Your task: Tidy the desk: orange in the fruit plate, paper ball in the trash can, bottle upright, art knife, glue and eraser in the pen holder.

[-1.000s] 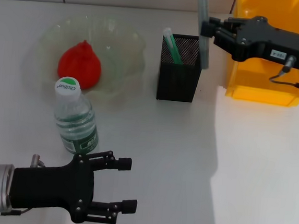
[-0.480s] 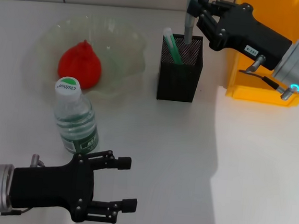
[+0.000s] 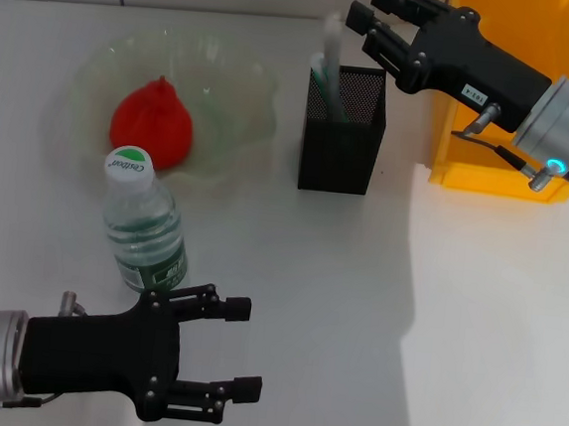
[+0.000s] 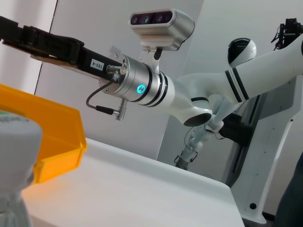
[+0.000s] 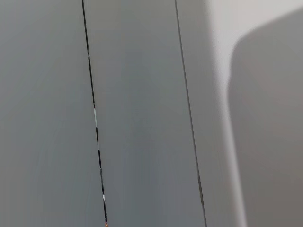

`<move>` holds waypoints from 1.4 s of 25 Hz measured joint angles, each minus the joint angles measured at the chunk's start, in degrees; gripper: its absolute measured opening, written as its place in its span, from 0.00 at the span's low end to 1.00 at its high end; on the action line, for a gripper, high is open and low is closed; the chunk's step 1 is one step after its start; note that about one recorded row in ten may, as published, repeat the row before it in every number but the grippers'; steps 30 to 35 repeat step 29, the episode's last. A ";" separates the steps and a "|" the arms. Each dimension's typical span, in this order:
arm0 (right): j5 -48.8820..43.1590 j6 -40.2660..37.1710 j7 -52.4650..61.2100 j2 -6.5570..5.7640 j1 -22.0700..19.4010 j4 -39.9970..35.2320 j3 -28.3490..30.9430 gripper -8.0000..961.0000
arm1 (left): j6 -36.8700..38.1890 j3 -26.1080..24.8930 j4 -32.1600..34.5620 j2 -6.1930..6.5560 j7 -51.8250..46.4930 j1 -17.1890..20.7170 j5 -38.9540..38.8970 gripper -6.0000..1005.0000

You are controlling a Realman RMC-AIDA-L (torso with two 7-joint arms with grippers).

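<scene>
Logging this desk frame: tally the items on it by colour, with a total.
Red-orange: 1, rounded fruit
Pale green: 1, ruffled glass dish
Clear: 1, upright plastic bottle
Black: 1, mesh box
Yellow-orange: 1, plastic bin
White-and-green: 1, stick in box
Grey: 1, stick in box
Total: 7

- Your left gripper (image 3: 238, 350) sits low at the near left, fingers spread wide, holding nothing.
- Your right gripper (image 3: 370, 9) is reached out far at upper right, fingers apart, wrist light glowing teal.

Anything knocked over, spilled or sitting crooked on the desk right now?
Nothing stands out. The orange lies in the fruit plate, the bottle stands upright, and the pen holder is upright with its sticks leaning inside. The right pincer is open above it.
</scene>
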 joint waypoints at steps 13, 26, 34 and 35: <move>-28.94 -29.17 30.01 -2.50 -7.45 -29.41 1.77 0.65 | 4.05 -1.01 0.57 1.49 0.00 3.29 -0.40 0.84; -42.22 -36.74 25.56 -0.92 -7.68 -22.19 3.21 0.65 | 7.42 -5.51 2.04 3.59 0.61 7.72 -0.27 0.84; -42.17 -35.37 23.61 -0.84 -7.43 -20.16 3.36 0.65 | 8.00 -6.57 2.04 4.08 0.89 8.62 -0.10 0.84; -42.17 -35.37 23.61 -0.84 -7.43 -20.16 3.36 0.65 | 8.00 -6.57 2.04 4.08 0.89 8.62 -0.10 0.84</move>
